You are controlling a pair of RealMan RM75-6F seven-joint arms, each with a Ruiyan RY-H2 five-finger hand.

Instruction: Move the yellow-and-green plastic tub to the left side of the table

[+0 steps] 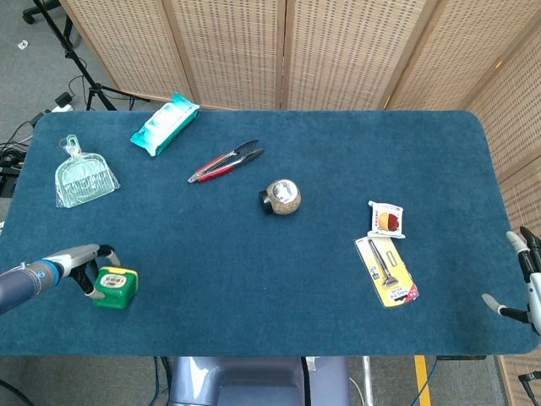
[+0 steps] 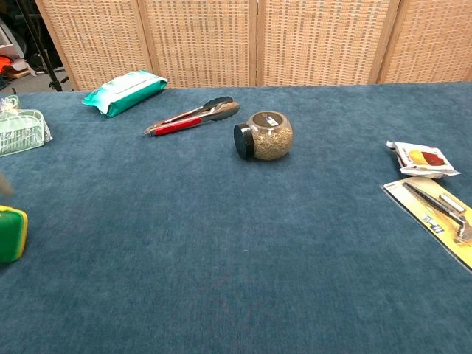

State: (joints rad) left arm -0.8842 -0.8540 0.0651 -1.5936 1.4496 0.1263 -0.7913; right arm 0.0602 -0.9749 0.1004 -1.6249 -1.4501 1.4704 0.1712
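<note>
A: Left hand first. Fingers curl round the tub's left flank; gripping or merely touching, can't tell.
B: Tub?
A: Yellow-and-green plastic tub sits on the table at the front-left corner, immediately right of that hand. Small rounded block, smooth glossy plastic, yellow rim over green wall. Chest view catches just its edge.
B: Which arm is nearer?
A: Left, by far. Right hand hangs off the far right edge, fingers spread, holding nothing.
B: Surface?
A: Fuzzy blue carpet-like cloth. Tub looks placed already; I'd judge only letting go remains.
</note>
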